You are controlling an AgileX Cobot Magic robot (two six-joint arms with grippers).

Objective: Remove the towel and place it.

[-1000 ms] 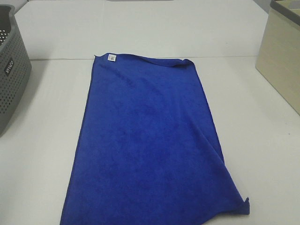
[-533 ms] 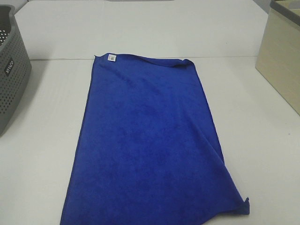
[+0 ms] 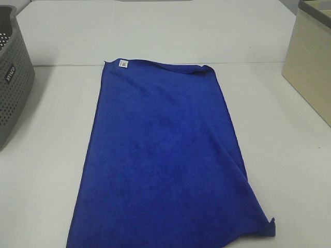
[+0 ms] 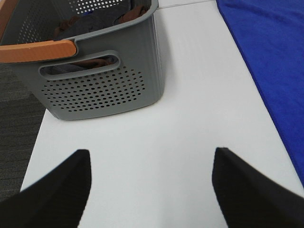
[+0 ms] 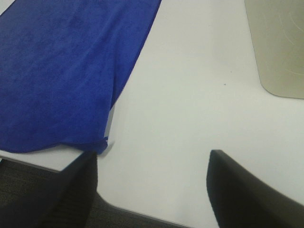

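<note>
Over bare table (image 4: 190, 95), the left gripper (image 4: 151, 187) hung with its jaws spread wide, nothing between them. Its two dark fingers (image 4: 57, 190) showed only as tips in the wrist view. Beyond them sat a grey basket (image 4: 102, 80) with perforated walls, a slot handle and an orange grip on the rim; dark cloth lay inside, kind unclear. Towel (image 4: 270, 57) edge ran along one side of that view, apart from both the gripper and the basket.

The right gripper (image 5: 152, 185) was also spread, holding nothing, hovering at the near table edge with dark floor visible below it. One finger (image 5: 61, 194) sat near the towel's near right corner (image 5: 97, 142) but not touching it; that corner was slightly curled up off the surface. A beige bin (image 5: 278, 47) stood farther out, well apart from the towel.

From the high camera neither gripper was in view. The towel (image 3: 165, 160) lay flat in the middle of the white table (image 3: 289, 170), long axis running away from the robot, near end cut off by the frame. White tag (image 3: 123, 63) sat at the far left corner. Far edge lined up close to a seam across the table top; a small fold showed at the far right corner. Right side had a shallow diagonal crease running down to the raised near corner (image 3: 270, 223). Basket (image 3: 13, 77) stood at the left edge, bin (image 3: 310, 67) at the right, both clear of the towel.
</note>
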